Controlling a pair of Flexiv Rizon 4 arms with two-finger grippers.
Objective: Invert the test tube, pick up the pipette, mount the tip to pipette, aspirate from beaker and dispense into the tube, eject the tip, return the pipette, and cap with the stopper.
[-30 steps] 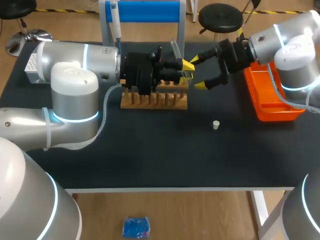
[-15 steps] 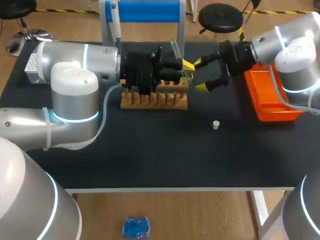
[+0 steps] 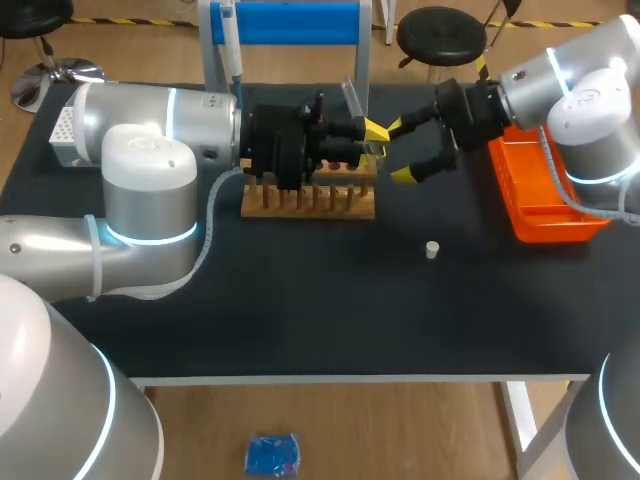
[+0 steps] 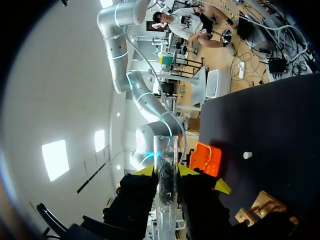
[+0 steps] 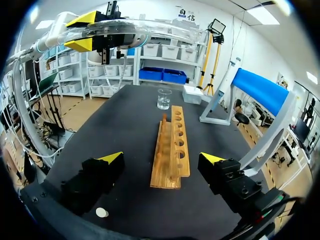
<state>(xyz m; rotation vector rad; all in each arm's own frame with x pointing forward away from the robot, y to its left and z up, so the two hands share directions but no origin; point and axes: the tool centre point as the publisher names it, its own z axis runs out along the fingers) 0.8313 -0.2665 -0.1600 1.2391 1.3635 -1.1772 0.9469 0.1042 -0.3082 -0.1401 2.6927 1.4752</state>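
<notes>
Gripping test tube [image 4: 163,150] from two sides with left gripper [image 4: 176,176], above wooden rack [image 3: 310,200]; holding right gripper [image 3: 398,150] spread wide near tube, not touching.

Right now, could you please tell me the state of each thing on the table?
left claw: shut on the test tube.
test tube: off the rack, unstoppered.
right claw: open, empty.
stopper: lying loose on the table.
pipette: hanging on its stand.
beaker: upright on the table.
</notes>
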